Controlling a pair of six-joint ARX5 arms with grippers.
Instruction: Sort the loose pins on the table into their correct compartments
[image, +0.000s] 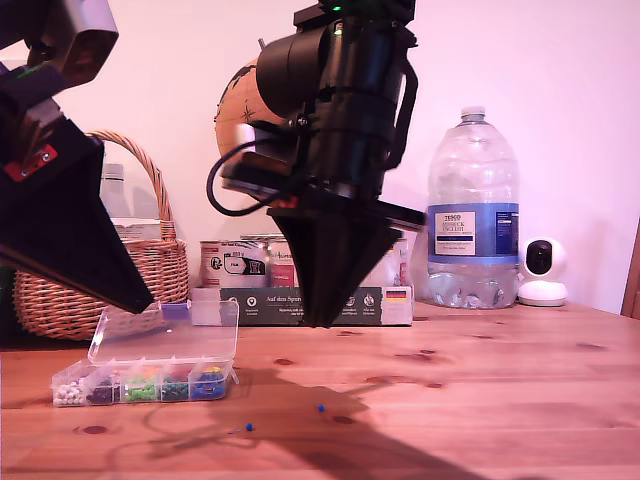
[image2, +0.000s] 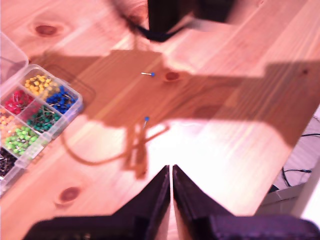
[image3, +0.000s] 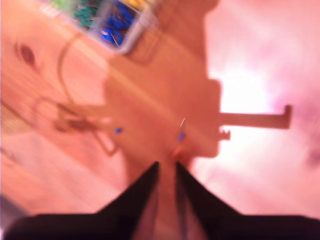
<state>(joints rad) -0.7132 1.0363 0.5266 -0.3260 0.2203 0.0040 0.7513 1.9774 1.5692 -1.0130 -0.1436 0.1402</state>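
— Room around those two tiny blue round-headed pins (image: 320, 408)?
— Bare light-brown pine table (image: 500, 400); clear plastic compartment box (image: 150, 382) well apart. First gripper (image2: 171, 170) pressed together, second gripper (image3: 166, 167) slightly parted. Bottle label reads "TESCO"

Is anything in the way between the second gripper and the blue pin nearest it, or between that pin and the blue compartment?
Nothing visible. Only bare table lies between my second gripper and the nearest blue pin, and between that pin and the blue compartment. The other blue pin lies off to one side.
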